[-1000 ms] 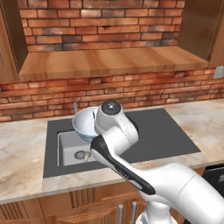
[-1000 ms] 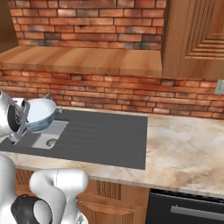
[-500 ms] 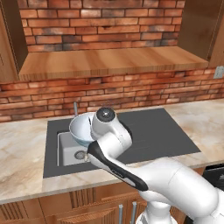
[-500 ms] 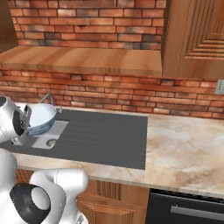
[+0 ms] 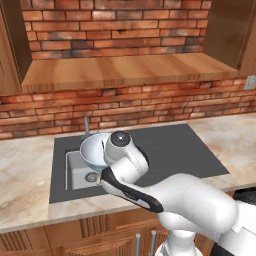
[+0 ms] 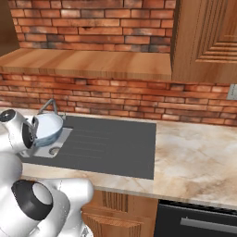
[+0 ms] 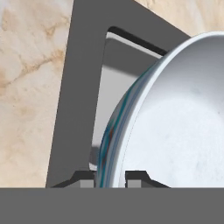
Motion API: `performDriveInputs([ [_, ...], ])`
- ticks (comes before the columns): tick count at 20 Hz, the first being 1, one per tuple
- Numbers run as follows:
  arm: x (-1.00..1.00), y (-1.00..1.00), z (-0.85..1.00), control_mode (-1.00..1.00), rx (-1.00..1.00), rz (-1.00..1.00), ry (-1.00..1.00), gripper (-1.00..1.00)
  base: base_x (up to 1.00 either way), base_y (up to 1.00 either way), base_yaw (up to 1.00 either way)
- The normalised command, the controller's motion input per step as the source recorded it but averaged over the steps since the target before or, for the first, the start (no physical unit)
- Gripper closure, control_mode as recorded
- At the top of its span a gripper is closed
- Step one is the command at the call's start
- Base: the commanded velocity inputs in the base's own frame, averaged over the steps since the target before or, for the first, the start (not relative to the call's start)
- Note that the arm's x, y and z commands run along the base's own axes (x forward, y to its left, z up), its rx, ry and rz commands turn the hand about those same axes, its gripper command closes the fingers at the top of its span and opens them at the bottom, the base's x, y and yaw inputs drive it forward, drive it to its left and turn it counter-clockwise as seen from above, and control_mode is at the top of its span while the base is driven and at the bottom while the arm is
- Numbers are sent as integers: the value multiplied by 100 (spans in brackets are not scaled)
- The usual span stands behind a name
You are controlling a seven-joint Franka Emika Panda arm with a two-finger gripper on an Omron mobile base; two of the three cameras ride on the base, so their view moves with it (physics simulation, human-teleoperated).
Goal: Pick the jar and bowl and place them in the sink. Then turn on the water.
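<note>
The pale blue-white bowl (image 5: 94,150) hangs roughly upright just above the sink (image 5: 75,174), its rim pinched by my gripper (image 7: 111,177), which is shut on it. In the hand view the bowl (image 7: 175,127) covers the right half, with the sink basin (image 7: 111,78) behind it. From the right base view the bowl (image 6: 48,126) sits over the sink (image 6: 59,139), next to my hand. The faucet (image 5: 86,127) stands behind the basin with no water running. The jar is hidden or out of view.
A dark grey drainboard (image 5: 172,147) stretches right of the basin. Marble counter (image 5: 25,170) lies on both sides. A brick wall and a wooden shelf (image 5: 125,70) rise behind the faucet (image 6: 47,105). A wooden cabinet (image 6: 208,37) hangs at the upper right.
The arm has lowered the bowl a little, down and toward the sink basin. The gripper stays shut on the rim.
</note>
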Motion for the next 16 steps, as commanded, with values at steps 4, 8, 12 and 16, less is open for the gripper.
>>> performDriveInputs([
  [4,19,15,-43,-100,0,0,0,100,0,0,0],
  [8,14,18,-35,-100,0,0,0,100,0,0,0],
  [12,21,16,-23,-100,0,0,0,100,0,0,0],
  [16,35,15,-12,-100,0,0,0,100,0,0,0],
])
